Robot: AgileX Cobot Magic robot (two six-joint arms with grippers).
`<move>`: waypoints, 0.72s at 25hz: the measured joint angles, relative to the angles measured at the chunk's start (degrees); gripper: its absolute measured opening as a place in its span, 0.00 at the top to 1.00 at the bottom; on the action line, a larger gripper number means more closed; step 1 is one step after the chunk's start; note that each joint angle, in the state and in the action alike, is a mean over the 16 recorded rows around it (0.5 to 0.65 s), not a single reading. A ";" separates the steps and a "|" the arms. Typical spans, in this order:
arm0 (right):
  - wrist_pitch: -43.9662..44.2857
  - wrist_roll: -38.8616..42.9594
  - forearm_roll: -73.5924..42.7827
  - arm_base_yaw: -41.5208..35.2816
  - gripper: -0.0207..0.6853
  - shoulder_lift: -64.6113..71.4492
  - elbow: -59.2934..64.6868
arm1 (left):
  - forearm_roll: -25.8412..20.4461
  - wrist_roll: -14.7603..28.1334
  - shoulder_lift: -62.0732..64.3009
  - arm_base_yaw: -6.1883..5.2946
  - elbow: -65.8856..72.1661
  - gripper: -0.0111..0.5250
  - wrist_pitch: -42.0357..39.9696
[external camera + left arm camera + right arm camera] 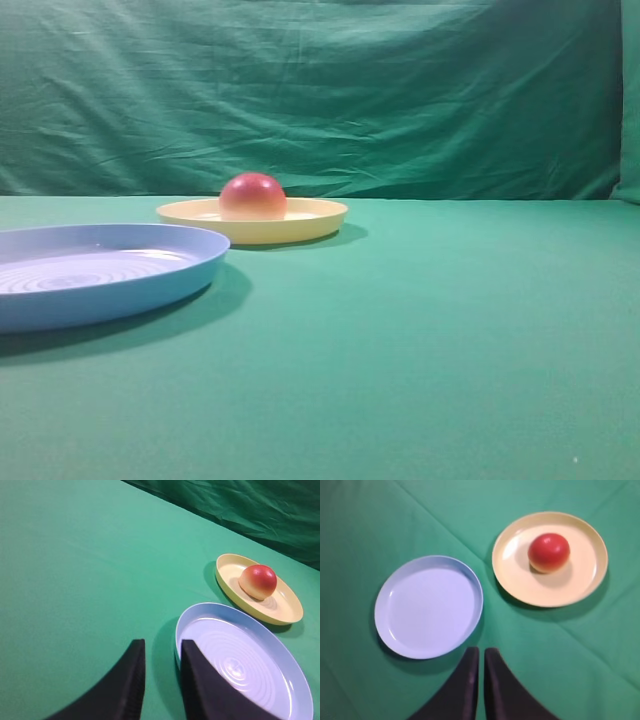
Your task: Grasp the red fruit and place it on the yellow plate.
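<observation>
Nearest the lens in the right wrist view stood the right gripper (481, 655), its two dark fingers pressed almost together with only a thin slit between them and nothing caught there. It hung above the green cloth (570, 655), well clear of both dishes. Ahead of it and to its left lay the light-blue plate (428, 606), whose near rim sat just off the fingertips. Ahead and to its right lay the yellow plate (520, 580), close beside the blue one but not touching it. On that yellow plate sat the red fruit (549, 552), a little off the middle, its red dome up and its paler base down on the plate floor.

From the left wrist view, the left gripper (160, 647) showed a plain gap between its dark fingers and held nothing. Its right finger overlapped the near rim of the blue plate in that view; whether it touched I could not tell. Beyond the blue plate, farther from this claw, were the yellow plate and the fruit.
</observation>
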 joint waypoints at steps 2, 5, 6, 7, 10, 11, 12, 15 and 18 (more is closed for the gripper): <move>-0.69 4.84 -3.59 0.00 0.97 -2.69 4.05 | 0.00 0.00 0.00 0.00 0.00 0.69 0.00; -0.37 12.41 -9.10 0.00 0.97 -5.76 8.75 | 0.00 0.00 0.00 0.00 0.00 0.69 0.00; 0.05 14.91 -10.95 0.00 0.97 -6.52 9.90 | 0.00 0.00 0.00 0.00 0.00 0.69 0.00; 0.60 17.34 -12.79 0.00 0.97 -7.13 10.86 | 0.00 0.00 0.00 0.00 0.00 0.69 0.00; 2.48 23.59 -17.87 0.00 0.97 -8.32 12.79 | 0.00 0.00 0.00 0.00 0.00 0.69 0.00; 3.02 25.03 -19.26 0.00 0.97 -8.59 13.16 | 0.00 0.00 0.00 0.00 0.00 0.69 0.00; 3.40 26.02 -20.41 0.00 0.97 -8.86 13.45 | 0.00 0.00 0.00 0.00 0.00 0.69 0.00; 3.38 26.31 -22.38 0.00 0.97 -10.09 13.95 | 0.00 0.00 0.00 0.00 0.00 0.69 0.00; 0.89 23.24 -22.55 -0.03 0.97 -12.39 14.82 | 0.00 0.00 0.00 0.00 0.00 0.69 0.00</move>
